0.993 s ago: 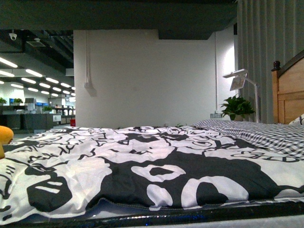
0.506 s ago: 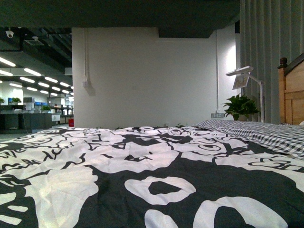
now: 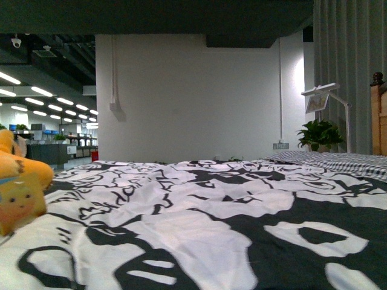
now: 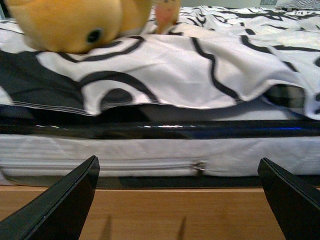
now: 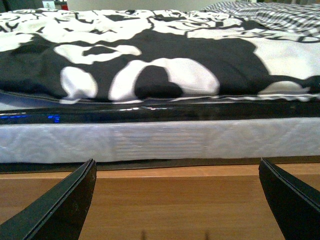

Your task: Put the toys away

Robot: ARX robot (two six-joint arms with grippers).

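Left wrist view shows the left gripper [image 4: 177,165] with fingers wide apart and empty, held low and level in front of the wooden bed frame [image 4: 150,215]. The right gripper [image 5: 177,165] is spread open the same way. Higher up, on the black-and-white duvet [image 4: 200,65] near its edge, lies the plush toy [image 4: 65,22]. It looks soft, light and squashy; I would pinch its rounded body

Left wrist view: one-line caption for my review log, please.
Open left gripper faces the mattress edge; the orange-yellow plush toy lies on the black-and-white duvet, untouched.
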